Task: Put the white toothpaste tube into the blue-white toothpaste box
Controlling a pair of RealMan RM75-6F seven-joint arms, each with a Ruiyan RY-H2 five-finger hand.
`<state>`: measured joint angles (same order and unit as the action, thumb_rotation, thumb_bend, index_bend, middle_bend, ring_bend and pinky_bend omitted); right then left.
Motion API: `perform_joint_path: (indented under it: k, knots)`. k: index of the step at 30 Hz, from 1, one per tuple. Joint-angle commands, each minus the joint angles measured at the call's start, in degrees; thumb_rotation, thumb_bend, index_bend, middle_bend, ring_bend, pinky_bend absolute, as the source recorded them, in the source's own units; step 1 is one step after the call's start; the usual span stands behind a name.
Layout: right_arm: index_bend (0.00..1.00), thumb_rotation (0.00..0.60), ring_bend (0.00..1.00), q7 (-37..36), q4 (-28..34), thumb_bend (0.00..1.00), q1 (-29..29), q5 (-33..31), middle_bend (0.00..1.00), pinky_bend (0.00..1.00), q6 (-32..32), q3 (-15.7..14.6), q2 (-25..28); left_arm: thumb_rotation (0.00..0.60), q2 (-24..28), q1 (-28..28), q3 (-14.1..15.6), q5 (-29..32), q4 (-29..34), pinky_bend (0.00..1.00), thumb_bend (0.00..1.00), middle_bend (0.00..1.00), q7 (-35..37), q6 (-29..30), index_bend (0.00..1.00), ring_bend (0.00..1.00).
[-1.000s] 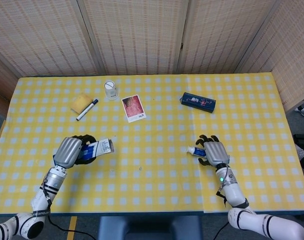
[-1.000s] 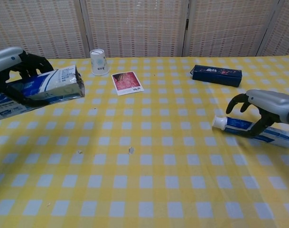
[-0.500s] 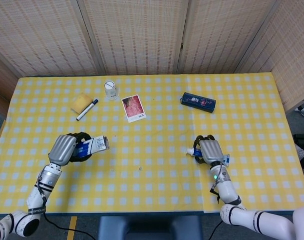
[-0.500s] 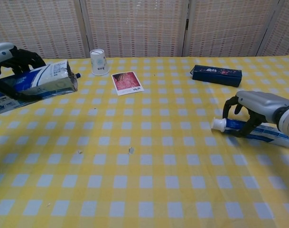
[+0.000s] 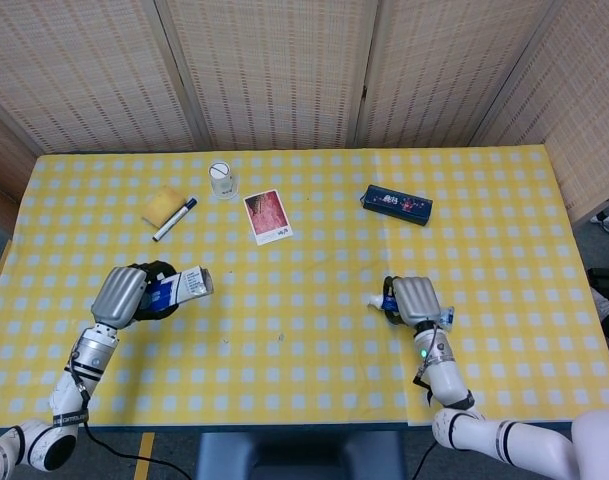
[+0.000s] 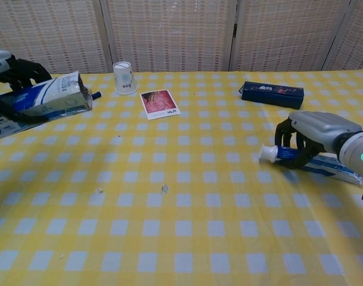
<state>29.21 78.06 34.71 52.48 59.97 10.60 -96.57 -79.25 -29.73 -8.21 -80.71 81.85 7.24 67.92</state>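
Observation:
The blue-white toothpaste box is held off the table by my left hand at the left side, its open end facing right. The white toothpaste tube lies near the table's right front with its white cap pointing left. My right hand is over the tube, fingers curled around it. Most of the tube is hidden under the hand in the head view.
A dark blue box lies at the back right. A picture card, an upturned paper cup, a marker and a yellow pad sit at the back left. Yellow checked cloth covers the table.
My left hand has drawn the box further left and back. My right hand has closed around the tube and shifted it slightly left, its cap lifting.

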Motion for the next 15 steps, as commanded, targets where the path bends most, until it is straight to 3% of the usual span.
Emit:
perform_joint_path:
  k: [1,11,15]
  knots:
    - [0.72,0.6,0.62,-2.1,0.4,0.41,-0.5,2.3,0.52,0.59,1.1,-0.1,0.3,0.6,0.1,0.1,0.0,0.0,0.2,0.56,0.26,0.65,-0.1,0.2,0.57,0.58]
    - [0.74,0.6,0.73,-14.8,0.7,0.47,-2.9,11.6,0.53,0.73,4.6,0.2,2.2,0.6,0.5,-0.1,-0.1,-0.9,1.0,0.56,0.25,0.66,-0.9,0.8,0.57,0.58]
    - [0.75,0.6,0.74,-25.9,2.0,0.48,-4.2,15.9,0.53,0.74,5.4,1.2,4.3,0.6,1.0,0.2,-0.5,0.4,1.4,0.56,0.25,0.66,-1.1,0.5,0.57,0.58]
